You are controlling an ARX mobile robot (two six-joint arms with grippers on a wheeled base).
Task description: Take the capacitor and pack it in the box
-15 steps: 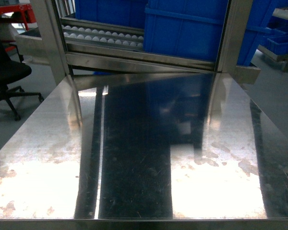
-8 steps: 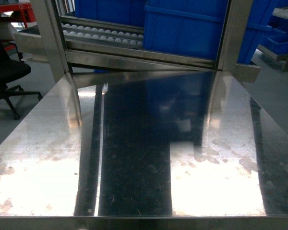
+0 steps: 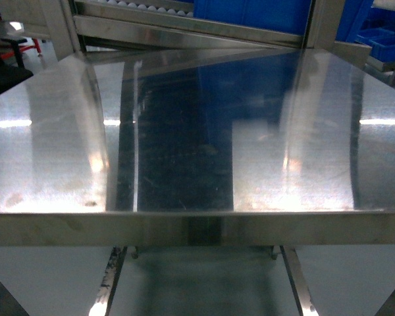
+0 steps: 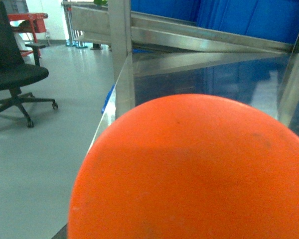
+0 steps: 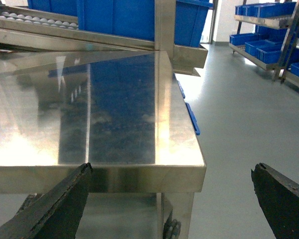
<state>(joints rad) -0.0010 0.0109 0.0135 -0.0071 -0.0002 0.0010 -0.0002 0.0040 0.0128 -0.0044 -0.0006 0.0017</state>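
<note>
- Small bright orange capacitor (image 4: 199, 174) fills the left wrist view, pressed close to the lens — whether the left claw grips it cannot be told
- Right gripper (image 5: 172, 199) spread wide before the steel tabletop's (image 3: 184, 131) near edge

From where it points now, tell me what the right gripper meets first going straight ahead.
Probably the rack or blue bins behind the shiny steel table; the open right gripper sits above tabletop level, though depth is unclear.

The table (image 3: 184, 131) stands in front of the rack (image 3: 184, 26). Bins (image 3: 250, 13) sit on the rack behind it. A chair (image 4: 15, 74) stands left of the table.
</note>
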